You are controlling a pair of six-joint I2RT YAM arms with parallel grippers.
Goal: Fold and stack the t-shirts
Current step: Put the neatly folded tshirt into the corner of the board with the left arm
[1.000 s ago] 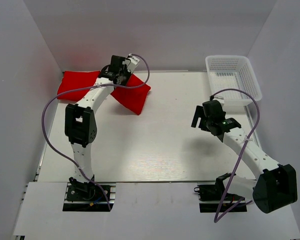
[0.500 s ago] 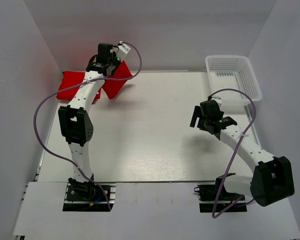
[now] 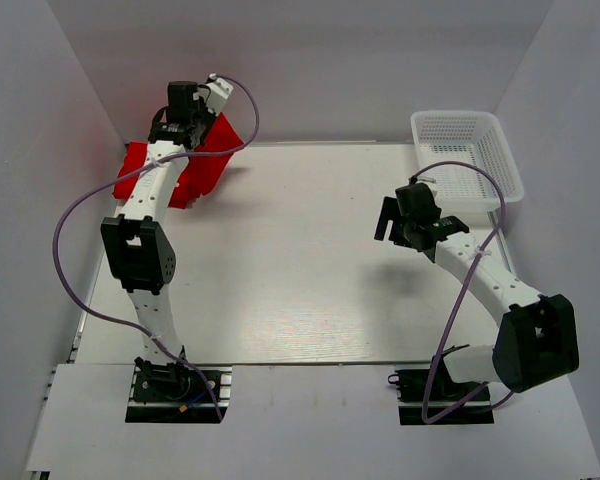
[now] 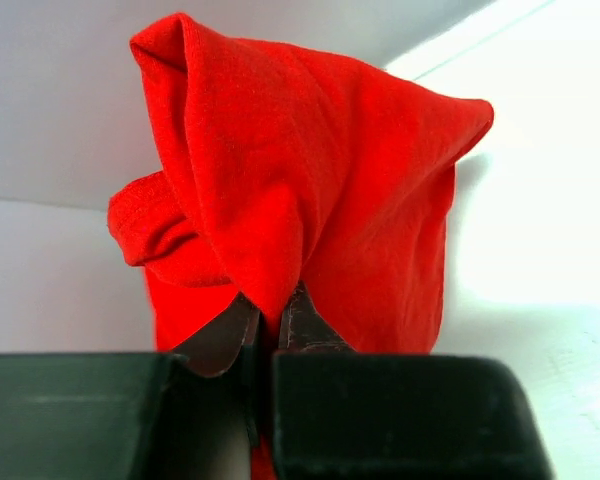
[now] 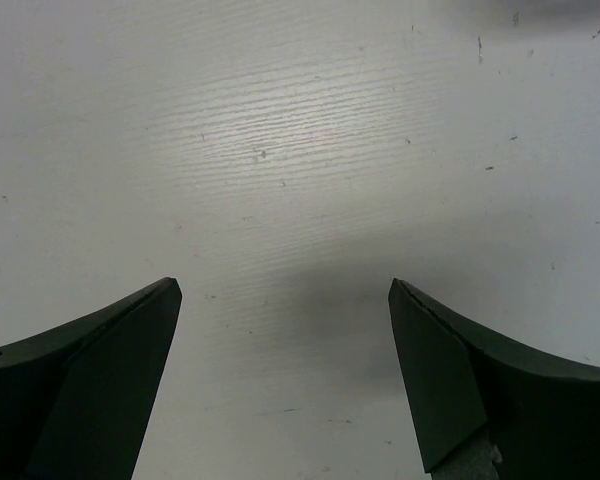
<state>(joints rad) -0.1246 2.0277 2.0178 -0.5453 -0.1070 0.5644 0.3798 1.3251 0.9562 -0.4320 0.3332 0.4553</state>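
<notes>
Your left gripper, pinching the bright red cotton t-shirt, has swung it left over the red pile, probably to stack it; right gripper is spread, idle.

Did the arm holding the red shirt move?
Yes. The left gripper, shut on the red t-shirt, swung left toward the back-left corner, farther from the white basket.

T-shirts partly hidden behind left arm; count unclear.
</notes>
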